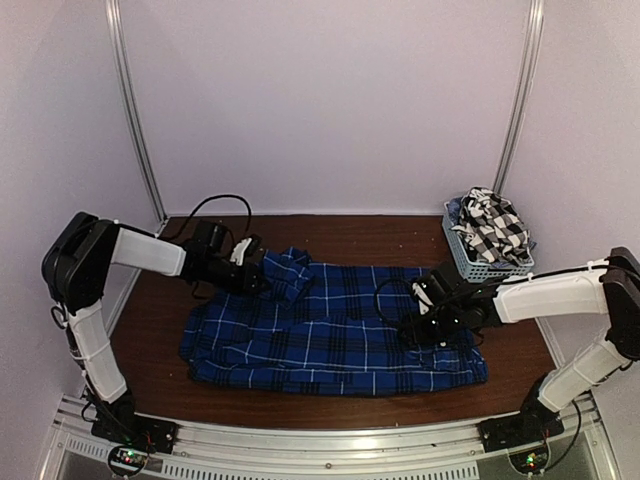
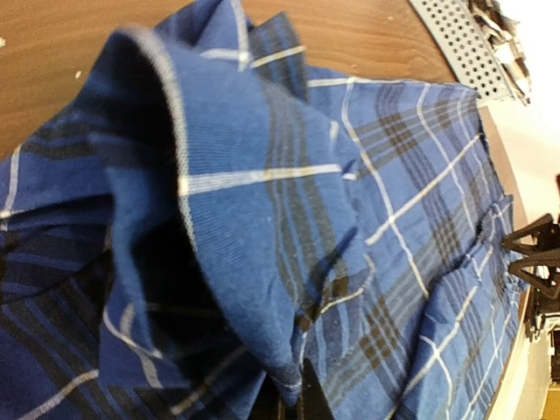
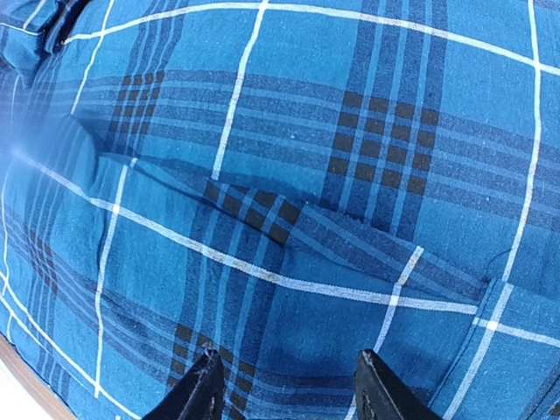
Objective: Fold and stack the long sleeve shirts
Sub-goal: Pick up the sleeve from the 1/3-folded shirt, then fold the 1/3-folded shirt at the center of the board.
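Two shirts (image 1: 330, 340), one basket (image 1: 468, 262), two arms (image 1: 150, 252).

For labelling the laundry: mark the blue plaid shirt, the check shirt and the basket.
blue plaid shirt (image 1: 330, 335): top view, middle of its spread body.
check shirt (image 1: 495, 228): top view, top of the crumpled heap.
basket (image 1: 478, 266): top view, near slotted wall.

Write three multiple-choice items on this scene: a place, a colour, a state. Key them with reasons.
1. The check shirt lies: A in the grey basket B under the left arm C on the floor.
2. The spread shirt is: A red B blue plaid C white.
3. On the right arm the jaws stand: A apart B shut on the basket C shut on a sleeve.
Key: A, heaped in the basket; B, blue with black bands; A, the right wrist view shows a gap.
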